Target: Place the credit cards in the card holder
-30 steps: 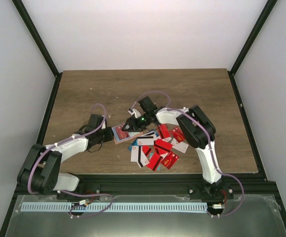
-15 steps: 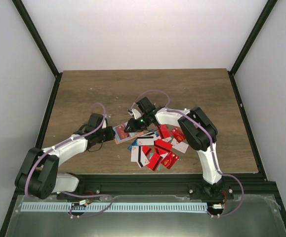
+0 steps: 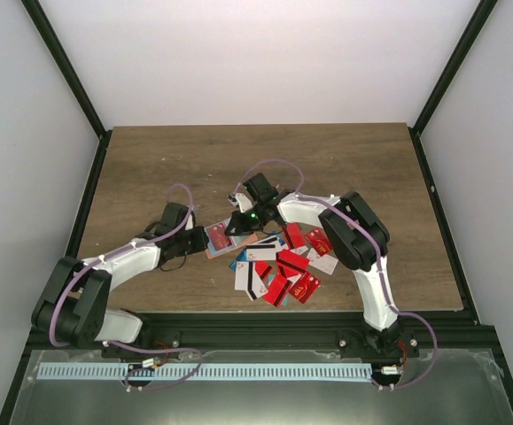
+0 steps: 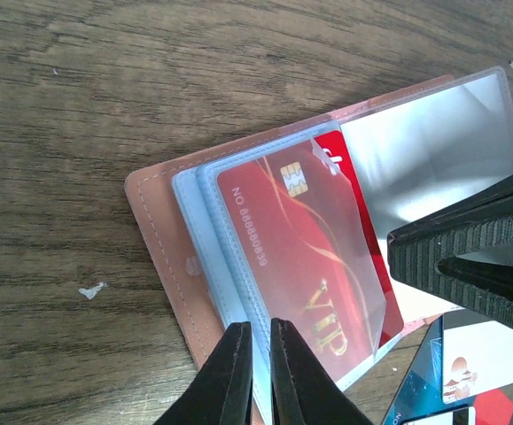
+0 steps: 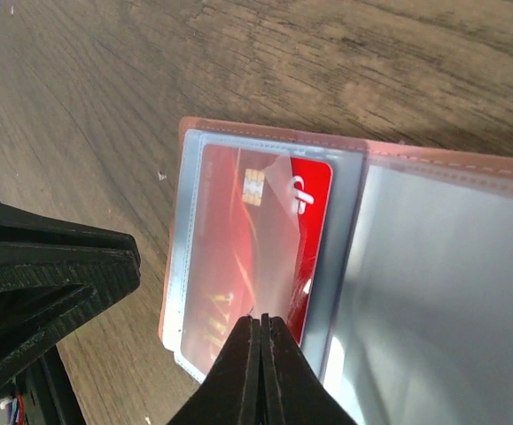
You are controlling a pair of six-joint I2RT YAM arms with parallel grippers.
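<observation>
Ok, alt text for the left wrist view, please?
An open card holder lies on a wooden table, a red VIP card partly in its clear sleeve. The left gripper hovers by the holder's left edge; the right gripper, tips closed, reaches in from the right, above loose cards.

Bright, even light, soft shadows (glare whitens the clear sleeve (image 4: 433, 150)).

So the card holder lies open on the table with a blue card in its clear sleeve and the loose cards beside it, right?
Not quite: the card in the clear sleeve of the card holder is a red VIP card, not blue, as the left wrist view shows. The rest holds: holder open on the table, loose cards beside it.
</observation>
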